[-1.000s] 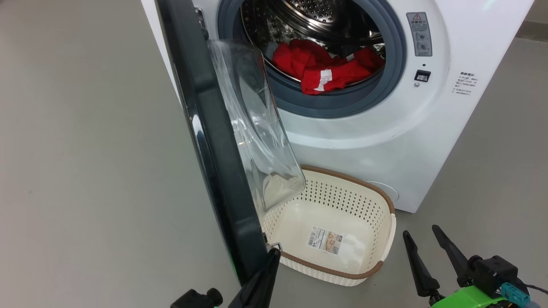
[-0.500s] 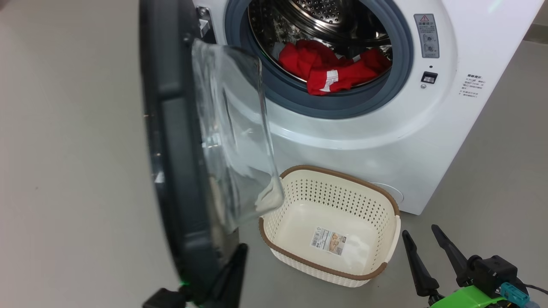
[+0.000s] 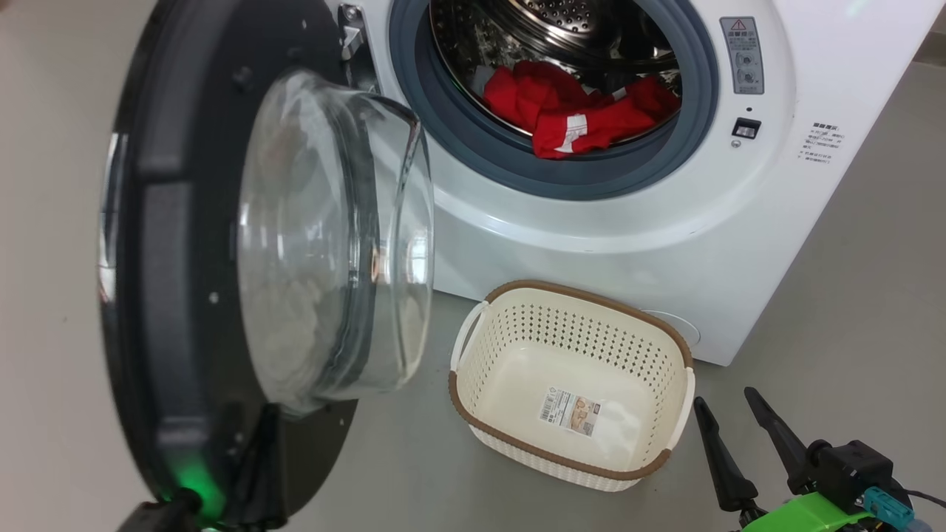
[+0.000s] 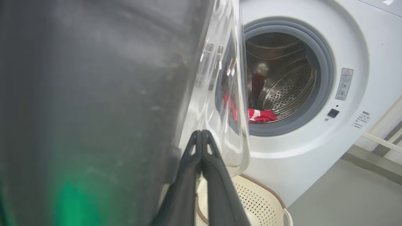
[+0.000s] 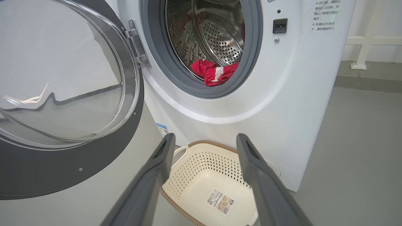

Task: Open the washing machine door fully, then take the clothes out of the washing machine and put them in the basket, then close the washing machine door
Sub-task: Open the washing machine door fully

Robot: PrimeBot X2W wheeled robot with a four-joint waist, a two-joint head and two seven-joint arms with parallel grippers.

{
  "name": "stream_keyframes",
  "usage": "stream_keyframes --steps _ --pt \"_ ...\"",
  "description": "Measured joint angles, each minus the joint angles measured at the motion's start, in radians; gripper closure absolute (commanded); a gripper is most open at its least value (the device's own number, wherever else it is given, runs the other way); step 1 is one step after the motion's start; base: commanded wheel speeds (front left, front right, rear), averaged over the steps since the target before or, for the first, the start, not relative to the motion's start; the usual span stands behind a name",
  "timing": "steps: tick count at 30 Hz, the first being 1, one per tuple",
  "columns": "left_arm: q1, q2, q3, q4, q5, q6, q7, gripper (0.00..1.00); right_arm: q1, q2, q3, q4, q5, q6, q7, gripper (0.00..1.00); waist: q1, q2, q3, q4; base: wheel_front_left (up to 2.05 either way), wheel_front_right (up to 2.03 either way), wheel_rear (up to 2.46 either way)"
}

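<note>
Far left: large round washing machine door (image 3: 177, 244) with wide glossy black rim, open on its metal hinge (image 3: 351, 33), standing upright, inner face and bulging clear glass bowl window (image 3: 332, 236) pointing right, toward the basket side; low against that black inner face, just beside the bowl, left gripper (image 4: 201, 135), two long dark fingers pressed together, pinching nothing; next right, big white front-loading washing machine (image 3: 665, 244), grey rubber gasket (image 3: 576, 181) ringing the perforated steel drum (image 3: 562, 22), mouth facing forward; low at the front of the drum, bright red clothes (image 3: 576, 111) with white panels, heaped with the long axis running left to right, front edge at the gasket's lower lip; below the mouth on the grey floor (image 3: 850, 332), just beside the machine's front, small cream-white perforated plastic basket (image 3: 576, 332) with brown rim, open side up, long axis handle to handle roughly along the machine's front, sticker label (image 3: 569, 410) on its bottom, left handle near the door's bowl but apart from it; far right, lower corner: right gripper (image 3: 724, 399), fingers spread wide, gripping nothing, near the basket's right end, not touching it.
</note>
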Motion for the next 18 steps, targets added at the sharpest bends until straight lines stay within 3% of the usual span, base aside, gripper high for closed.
stream_keyframes --steps 18 --pt "-0.049 -0.012 0.266 0.017 0.059 0.016 0.007 1.00 0.000 -0.011 0.003 -0.002 0.000 0.000 0.000 0.00 0.0000 0.0000 0.017 -0.014 0.00 0.00 0.00"
